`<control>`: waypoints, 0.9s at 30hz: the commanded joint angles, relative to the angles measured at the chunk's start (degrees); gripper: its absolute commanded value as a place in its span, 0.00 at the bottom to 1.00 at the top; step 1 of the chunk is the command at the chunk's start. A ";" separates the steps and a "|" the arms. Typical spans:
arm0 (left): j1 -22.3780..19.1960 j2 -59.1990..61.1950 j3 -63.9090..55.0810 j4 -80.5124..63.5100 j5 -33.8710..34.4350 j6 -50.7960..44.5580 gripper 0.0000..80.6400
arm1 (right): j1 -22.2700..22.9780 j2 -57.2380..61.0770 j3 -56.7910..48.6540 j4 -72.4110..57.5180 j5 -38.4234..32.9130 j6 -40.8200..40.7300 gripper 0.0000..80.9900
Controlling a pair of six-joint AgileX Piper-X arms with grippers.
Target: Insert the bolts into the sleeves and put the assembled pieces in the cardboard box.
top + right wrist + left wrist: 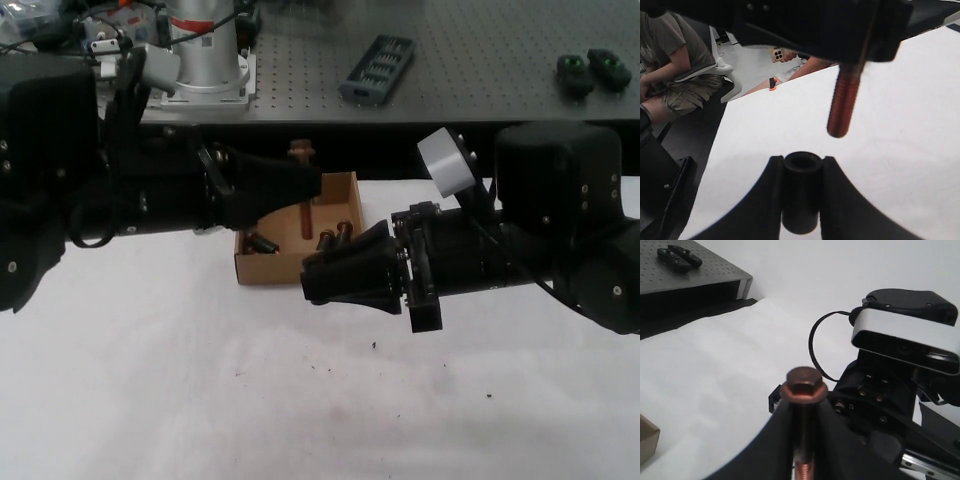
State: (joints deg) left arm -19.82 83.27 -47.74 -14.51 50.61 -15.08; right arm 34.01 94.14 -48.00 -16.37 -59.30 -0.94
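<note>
Left fingers (771,450) gripping bolt (803,388), right fingers (756,200) gripping sleeve (801,195), bolt tip near sleeve mouth, apart

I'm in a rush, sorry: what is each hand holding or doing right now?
Left hand: closed, holding the bolt by its shank.
Right hand: closed, holding the black sleeve upright.

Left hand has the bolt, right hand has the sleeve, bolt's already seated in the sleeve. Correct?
Not seated. The right wrist view shows the bolt with its threaded tip hanging clear of the sleeve, whose bore is open. The rest holds: the left hand grips the bolt, and the right hand grips the sleeve.
</note>
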 commanded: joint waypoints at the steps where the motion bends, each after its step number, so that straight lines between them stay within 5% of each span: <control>1: -0.17 0.04 0.14 -3.36 -0.25 -1.99 0.01 | -0.57 -1.25 -0.14 -0.67 0.87 0.07 0.05; 11: -0.17 0.04 10.78 -29.97 -2.70 -20.07 0.01 | -0.87 -0.43 -0.14 -0.92 0.87 0.07 0.05; 27: -1.06 0.04 10.47 -29.13 -0.11 -19.45 0.01 | -0.87 -0.43 -0.14 -0.63 0.24 2.66 0.05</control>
State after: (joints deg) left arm -20.67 83.27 -36.89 -42.96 50.19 -34.77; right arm 33.38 94.14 -48.00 -16.63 -58.49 0.98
